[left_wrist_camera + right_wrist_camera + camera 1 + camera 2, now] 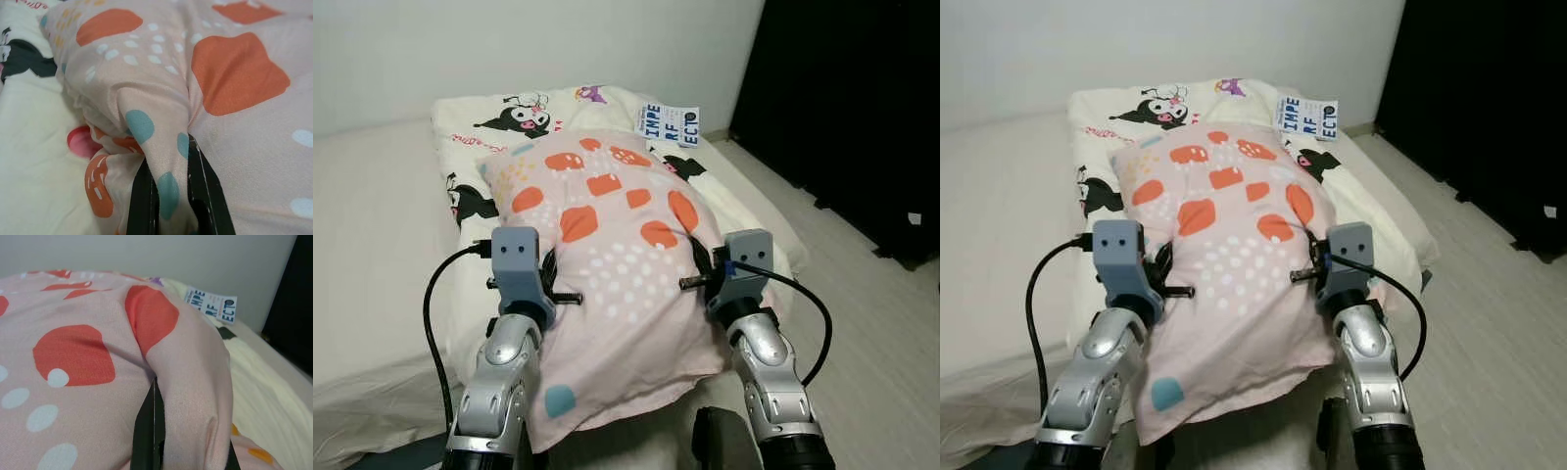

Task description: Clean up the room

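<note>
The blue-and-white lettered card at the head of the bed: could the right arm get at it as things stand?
Probably not. The right gripper is shut on the pink spotted pillow, as is the left gripper. The card lies on the cartoon-print blanket beyond the pillow's far end.

We have two silver arms, built of rounded, shiny metal segments with small dark screws set in them, ending near our body in black cuffs. Each wrist carries a blue-grey plastic block: the left block (516, 257) shows two small round holes on its face, the right block (748, 257) a small blue mark at its side. A thin black cable (434, 323) loops from the left block down beside the arm; another black cable (811, 313) curves out from the right block. Short dark threaded rods stick inward from both wrists. Our fingers (204, 196) are long, flat and black, with slightly worn, pale edges; the right fingers (149, 431) look the same.
</note>
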Available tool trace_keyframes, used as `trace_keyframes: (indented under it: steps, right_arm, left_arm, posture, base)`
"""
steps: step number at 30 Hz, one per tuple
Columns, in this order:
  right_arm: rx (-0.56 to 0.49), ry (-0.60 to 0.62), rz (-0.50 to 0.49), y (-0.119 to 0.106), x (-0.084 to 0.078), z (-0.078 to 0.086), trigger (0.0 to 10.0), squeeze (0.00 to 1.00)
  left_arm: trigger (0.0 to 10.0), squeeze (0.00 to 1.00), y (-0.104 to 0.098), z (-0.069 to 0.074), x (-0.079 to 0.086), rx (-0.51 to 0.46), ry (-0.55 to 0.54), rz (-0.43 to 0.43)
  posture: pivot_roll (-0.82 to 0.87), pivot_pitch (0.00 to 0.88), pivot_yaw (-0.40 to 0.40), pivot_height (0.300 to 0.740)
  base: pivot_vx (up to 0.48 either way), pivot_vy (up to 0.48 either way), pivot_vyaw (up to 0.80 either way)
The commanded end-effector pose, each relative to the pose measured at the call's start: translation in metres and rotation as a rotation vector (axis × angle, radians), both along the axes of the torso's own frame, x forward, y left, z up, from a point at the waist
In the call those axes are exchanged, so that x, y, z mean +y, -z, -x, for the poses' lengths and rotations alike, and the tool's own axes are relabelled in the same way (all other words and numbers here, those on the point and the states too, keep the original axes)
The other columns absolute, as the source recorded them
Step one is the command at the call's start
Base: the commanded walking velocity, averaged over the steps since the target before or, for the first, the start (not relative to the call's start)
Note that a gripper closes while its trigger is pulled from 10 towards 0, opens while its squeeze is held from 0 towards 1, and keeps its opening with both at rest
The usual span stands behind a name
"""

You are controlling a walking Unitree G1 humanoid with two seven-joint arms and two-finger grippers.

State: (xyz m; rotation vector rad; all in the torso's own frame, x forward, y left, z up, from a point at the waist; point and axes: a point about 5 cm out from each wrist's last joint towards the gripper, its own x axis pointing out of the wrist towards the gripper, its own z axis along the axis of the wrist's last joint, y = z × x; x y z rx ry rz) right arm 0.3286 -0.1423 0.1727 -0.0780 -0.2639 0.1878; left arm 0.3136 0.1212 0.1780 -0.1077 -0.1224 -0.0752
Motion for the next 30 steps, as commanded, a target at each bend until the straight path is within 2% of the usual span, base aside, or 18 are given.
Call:
trace_keyframes:
  steps: [1,4,5,7,11,16,30]
  right_arm:
    - [-0.015,-0.002,-0.015,-0.004,0.001,0.004,10.0,0.0]
    - [-0.013,-0.001,-0.016,-0.004,0.001,0.004,10.0,0.0]
    - [-0.012,-0.006,-0.02,-0.003,0.001,0.006,10.0,0.0]
    - [-0.012,-0.006,-0.02,-0.003,0.001,0.006,10.0,0.0]
    - [-0.015,-0.013,-0.037,-0.002,0.001,0.009,10.0,0.0]
    - [-0.008,-0.008,-0.039,-0.001,0.001,0.01,10.0,0.0]
    - [0.013,-0.009,-0.036,0.001,0.001,0.011,10.0,0.0]
  left_arm:
    - [10.0,0.0,0.0,0.004,-0.003,-0.003,-0.011,-0.03]
    - [10.0,0.0,0.0,0.004,-0.002,-0.002,-0.014,-0.032]
    - [10.0,0.0,-0.002,0.005,-0.006,-0.011,0.022,-0.047]
    - [10.0,0.0,-0.002,0.005,-0.006,-0.011,0.022,-0.047]
    - [10.0,0.0,-0.009,0.008,-0.012,-0.041,0.093,-0.023]
    - [10.0,0.0,-0.011,0.007,-0.008,-0.063,0.073,-0.055]
    - [10.0,0.0,-0.01,0.008,-0.005,-0.067,0.06,-0.064]
  posture:
    - [0.0,0.161,0.01,0.553]
    - [-0.01,0.162,0.011,0.553]
    - [0.0,0.162,0.011,0.558]
    - [0.0,0.162,0.011,0.558]
    - [0.0,0.166,0.012,0.573]
    - [0.0,0.164,0.013,0.588]
    - [0.0,0.165,0.01,0.623]
  base:
    - [0.0,0.0,0.0]
    - [0.0,0.0,0.0]
    - [0.0,0.0,0.0]
    - [0.0,0.0,0.0]
    - [0.0,0.0,0.0]
    - [0.0,0.0,0.0]
    - [0.0,0.0,0.0]
